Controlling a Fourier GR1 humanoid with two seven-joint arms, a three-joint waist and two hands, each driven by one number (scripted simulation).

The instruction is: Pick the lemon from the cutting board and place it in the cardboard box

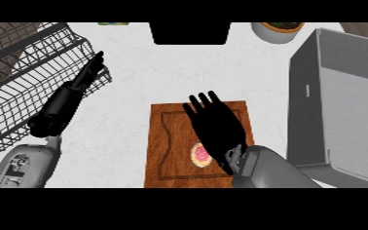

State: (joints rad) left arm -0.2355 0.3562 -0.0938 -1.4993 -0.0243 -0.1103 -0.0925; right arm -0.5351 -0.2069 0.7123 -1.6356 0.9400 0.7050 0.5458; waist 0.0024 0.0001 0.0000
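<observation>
Wooden cutting board (167, 141), rectangular; black right hand (215, 124) flat, fingers straight.

Bright, even light; faint shadows

a: surface? 
b: white counter (158, 78), faintly marbled, evenly lit, soft shadows only.

a: left side?
b: black wire rack (36, 73), standing on the counter and running out of view at the left edge.

a: far edge?
b: dark rectangular block (191, 32) at centre. white pot (277, 31) to its right, brown inside, cut off by the top. a small green item (114, 23) to the left, mostly hidden.
</observation>
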